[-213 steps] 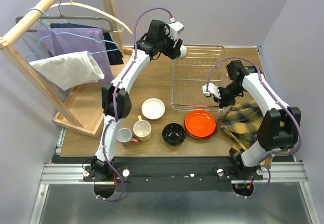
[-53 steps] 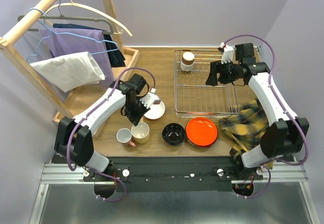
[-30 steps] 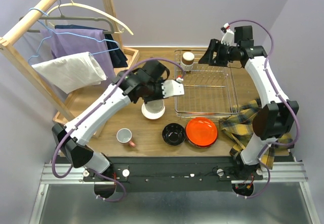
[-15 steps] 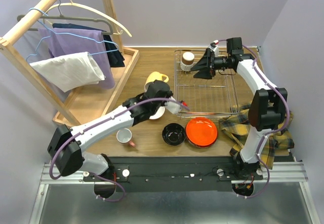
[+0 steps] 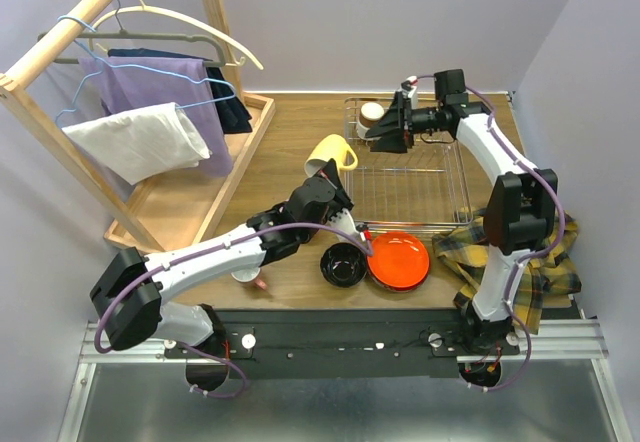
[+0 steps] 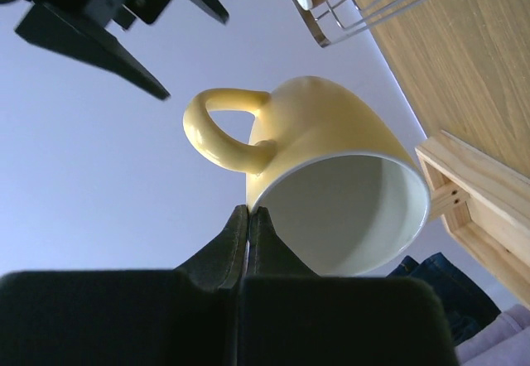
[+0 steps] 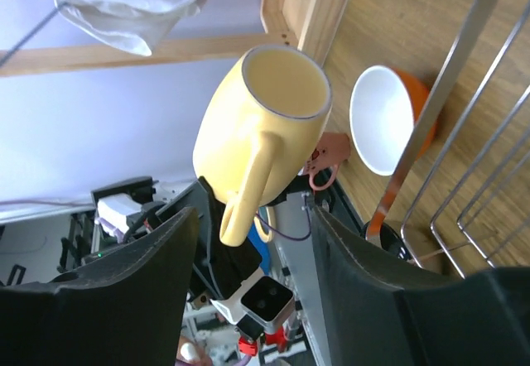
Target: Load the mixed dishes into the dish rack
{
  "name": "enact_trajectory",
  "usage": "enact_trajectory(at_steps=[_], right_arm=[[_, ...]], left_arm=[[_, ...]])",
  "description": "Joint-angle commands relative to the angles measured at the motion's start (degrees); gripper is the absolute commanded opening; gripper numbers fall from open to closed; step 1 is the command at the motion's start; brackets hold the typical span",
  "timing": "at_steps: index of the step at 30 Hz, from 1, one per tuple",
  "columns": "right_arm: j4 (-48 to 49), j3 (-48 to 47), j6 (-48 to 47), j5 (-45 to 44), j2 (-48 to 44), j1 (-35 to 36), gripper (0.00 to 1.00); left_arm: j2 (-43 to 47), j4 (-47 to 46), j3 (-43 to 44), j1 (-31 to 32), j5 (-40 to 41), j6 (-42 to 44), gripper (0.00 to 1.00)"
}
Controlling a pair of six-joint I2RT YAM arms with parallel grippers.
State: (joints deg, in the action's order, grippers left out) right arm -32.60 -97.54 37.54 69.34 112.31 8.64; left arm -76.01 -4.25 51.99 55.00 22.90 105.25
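Observation:
My left gripper (image 5: 322, 170) is shut on the rim of a yellow mug (image 5: 331, 151), holding it in the air, tilted, just left of the dish rack (image 5: 420, 177). In the left wrist view the fingertips (image 6: 247, 211) pinch the mug (image 6: 331, 159) rim beside the handle. My right gripper (image 5: 386, 134) hangs open over the rack's far left corner, facing the mug (image 7: 257, 134) without touching it. A beige cup (image 5: 371, 112) stands in that corner. On the table lie a black bowl (image 5: 342, 264), an orange-red plate (image 5: 397, 259), a pink mug (image 5: 252, 276) and a white bowl (image 7: 381, 117).
A wooden clothes rack (image 5: 60, 37) with hangers and hung clothes stands at the left over its wooden tray (image 5: 190, 197). A plaid cloth (image 5: 510, 247) lies right of the rack's near corner. The left arm stretches over the table's near left part.
The left arm lifted the yellow mug off the table and carried it up toward the rack's left side. The right gripper swung left across the rack toward the mug, its jaws now open.

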Motion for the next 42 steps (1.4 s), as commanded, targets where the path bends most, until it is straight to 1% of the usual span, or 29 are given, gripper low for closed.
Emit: enact_trajectory(at_steps=[1,6,10,11,13,14,19,20,22,24,25,26,28,29,30,31,33,34,35,36,38,39,40,41,42], right_arm=[[-0.7,2.8,1.3,2.6,-0.6,3.7,0.63],[-2.1,3.1,0.2,2.1,-1.1,5.2,0.61],[-2.7,2.6,-0.3,2.2,-0.8,5.6,0.56],[-2.8,2.5,-0.5,2.2,-0.4,5.7,0.51],[-3.2,2.4,-1.0,2.0,-0.4,5.7,0.46],[-3.3,2.4,-1.2,1.9,-0.4,5.6,0.42],[-4.4,3.7,-3.0,2.6,-0.4,5.6,0.28],[-4.3,4.1,-3.3,2.8,-0.5,5.6,0.22],[-3.1,5.2,-2.8,3.7,-0.3,5.7,0.15],[-1.8,5.4,-2.3,4.3,-0.2,5.6,0.03],[0.3,5.4,-1.3,5.0,-0.2,5.7,0.01],[1.3,4.6,-0.9,5.3,-0.1,5.7,0.01],[3.1,2.6,-1.1,5.5,0.2,5.7,0.01],[3.2,-0.7,-1.8,5.4,0.9,5.7,0.01],[2.7,-2.9,-3.3,4.8,1.4,5.7,0.01],[0.1,-5.3,-7.9,3.0,2.1,5.7,0.01],[-2.2,-11.8,-12.4,0.7,4.0,5.7,0.01],[-4.0,-13.8,-14.3,-1.9,4.6,5.6,0.01],[-4.8,-15.2,-17.9,-3.3,5.1,5.7,0.01],[-5.5,-16.4,-19.6,-4.6,6.2,5.7,0.01],[-6.9,-18.6,-23.9,-8.5,6.9,5.5,0.0],[-7.3,-19.2,-25.4,-10.0,7.3,5.5,0.01],[-7.1,-19.8,-26.8,-12.4,7.5,5.5,0.0],[-6.4,-19.5,-29.2,-13.8,7.3,5.1,0.01],[-5.2,-18.8,-30.1,-15.5,6.9,5.0,0.01]], left_arm=[[0.3,-5.1,2.5,0.5,-0.7,3.1,0.0],[-1.8,-5.0,3.8,0.5,-1.7,2.9,0.0],[-3.2,-6.5,4.5,0.5,-1.7,2.9,0.0],[-3.5,-6.6,4.6,0.5,-1.6,2.9,0.0],[-3.6,-6.8,4.5,0.5,-1.5,2.7,0.0],[-3.6,-6.9,4.4,0.5,-1.4,2.7,0.0],[-3.7,-11.4,2.2,0.5,-1.4,3.6,0.0],[-3.8,-11.9,2.0,0.5,-1.1,3.7,0.0],[-4.1,-14.1,1.2,0.5,-1.1,3.7,0.0],[-4.2,-16.7,0.5,0.5,-0.1,3.5,0.0],[-4.2,-17.5,-0.3,0.5,0.3,3.0,0.09],[-3.8,-18.0,-0.7,0.5,0.7,2.2,0.14],[-2.6,-15.5,-1.0,0.6,1.8,-2.1,0.23],[-0.7,-13.8,-0.9,0.7,2.0,-4.6,0.25],[0.3,-10.3,-0.9,1.0,1.8,-9.2,0.27],[1.6,-8.5,-1.1,1.1,1.2,-12.1,0.34],[5.3,-3.1,-1.5,1.9,0.2,-15.9,0.38],[6.8,-1.3,-2.3,2.3,-1.4,-19.4,0.49],[9.8,0.2,-2.7,2.6,-2.1,-21.0,0.52],[11.0,2.7,-2.9,3.1,-2.3,-23.3,0.57],[14.3,7.6,-2.4,5.0,-2.9,-28.9,0.58],[15.1,9.9,-2.2,5.5,-2.8,-31.1,0.66],[16.0,11.0,-1.6,5.8,-2.8,-33.2,0.78],[17.0,12.9,-0.9,6.2,-3.4,-38.2,0.8],[17.1,18.0,0.0,6.2,-3.6,-40.1,0.82]])
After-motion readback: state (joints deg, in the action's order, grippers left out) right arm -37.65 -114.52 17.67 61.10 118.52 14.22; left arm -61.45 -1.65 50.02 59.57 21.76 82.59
